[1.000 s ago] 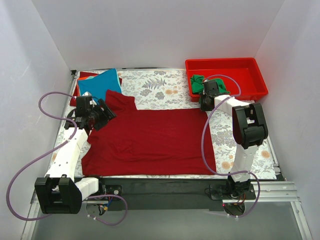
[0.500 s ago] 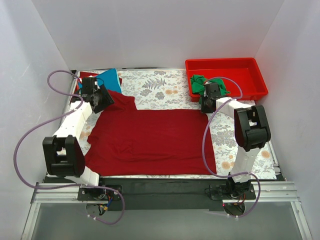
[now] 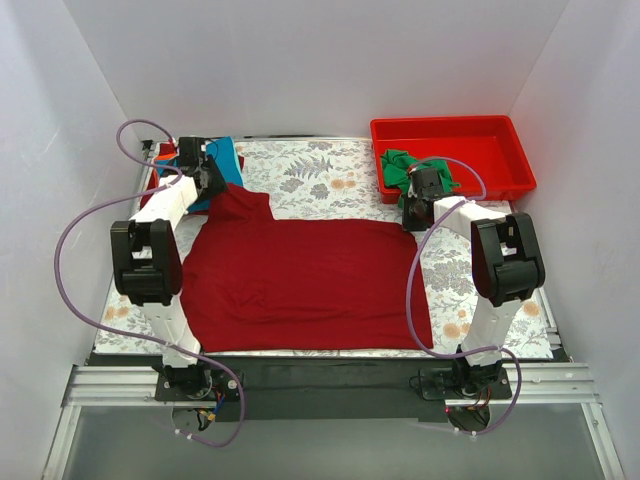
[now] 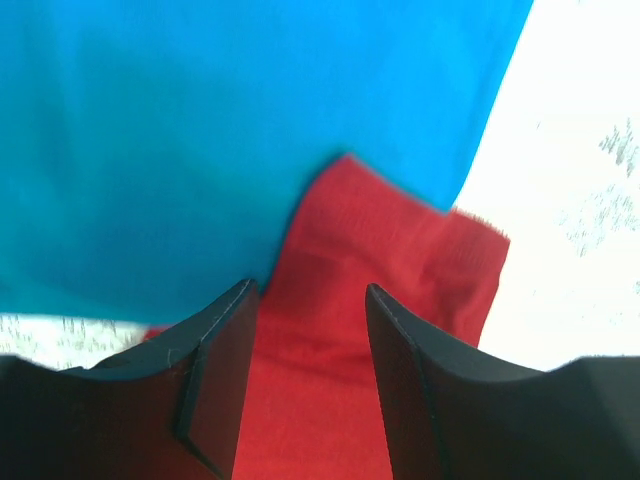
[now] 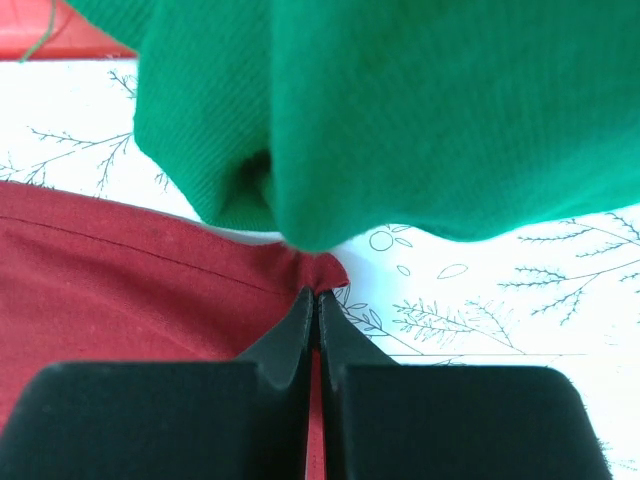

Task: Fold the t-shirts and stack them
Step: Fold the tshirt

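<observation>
Left wrist view: blue shirt [image 4: 200, 150] runs off top and left edges, red cloth [image 4: 380, 270] lies over its lower right edge. Right wrist view: green shirt [image 5: 400, 110] cut at top edge; dark red shirt [image 5: 120, 290] corner vanishes between pressed-together fingers of right end effector [image 5: 317, 295].

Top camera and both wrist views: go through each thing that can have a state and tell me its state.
red tray: upright, on the table's far right.
dark red t-shirt: spread flat, far right corner pinched.
green t-shirt: crumpled, at the red tray's left end.
blue t-shirt: lying at the far left corner.
left gripper: open, holding nothing.
right gripper: shut on the dark red t-shirt's corner.
</observation>
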Available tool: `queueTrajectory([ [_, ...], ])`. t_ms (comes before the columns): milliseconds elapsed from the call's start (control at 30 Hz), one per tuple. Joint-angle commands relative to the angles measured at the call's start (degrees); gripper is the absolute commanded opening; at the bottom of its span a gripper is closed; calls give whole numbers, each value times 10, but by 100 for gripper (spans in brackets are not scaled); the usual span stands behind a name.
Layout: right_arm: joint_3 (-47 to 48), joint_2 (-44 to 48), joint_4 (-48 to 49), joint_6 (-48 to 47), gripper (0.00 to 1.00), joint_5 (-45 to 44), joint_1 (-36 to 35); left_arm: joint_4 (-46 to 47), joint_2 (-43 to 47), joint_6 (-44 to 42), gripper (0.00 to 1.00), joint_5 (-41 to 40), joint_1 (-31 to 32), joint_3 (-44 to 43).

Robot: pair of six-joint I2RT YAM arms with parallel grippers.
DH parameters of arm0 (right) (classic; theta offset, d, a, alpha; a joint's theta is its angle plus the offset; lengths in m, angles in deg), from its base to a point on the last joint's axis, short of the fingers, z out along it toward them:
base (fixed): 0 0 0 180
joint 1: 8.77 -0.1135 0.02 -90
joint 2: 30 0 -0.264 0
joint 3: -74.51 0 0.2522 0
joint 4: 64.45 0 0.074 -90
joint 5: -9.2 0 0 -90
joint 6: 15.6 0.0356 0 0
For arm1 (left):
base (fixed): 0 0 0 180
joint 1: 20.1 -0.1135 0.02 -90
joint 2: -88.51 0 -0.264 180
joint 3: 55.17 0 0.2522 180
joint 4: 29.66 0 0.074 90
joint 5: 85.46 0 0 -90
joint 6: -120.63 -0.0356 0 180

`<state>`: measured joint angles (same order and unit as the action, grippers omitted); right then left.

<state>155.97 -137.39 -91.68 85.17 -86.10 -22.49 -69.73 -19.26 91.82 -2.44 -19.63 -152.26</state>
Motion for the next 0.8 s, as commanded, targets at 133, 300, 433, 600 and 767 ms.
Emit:
queueTrajectory([
  [133, -12, 13, -27, 0, 1, 11, 1, 29, -24, -27, 44, -28, -3, -58],
  [300, -10, 9, -29, -1, 1, 13, 2, 36, -51, -27, 42, -8, -3, -74],
  [433, -5, 7, -31, -3, 1, 18, 1, 42, -56, -25, 38, -4, -3, -83],
  [600, -3, 5, -32, -3, 1, 22, 2, 41, -61, -33, 34, -13, -3, -102],
  [767, -3, 6, -33, -3, 1, 26, 1, 40, -77, -37, 34, -6, -3, -120],
])
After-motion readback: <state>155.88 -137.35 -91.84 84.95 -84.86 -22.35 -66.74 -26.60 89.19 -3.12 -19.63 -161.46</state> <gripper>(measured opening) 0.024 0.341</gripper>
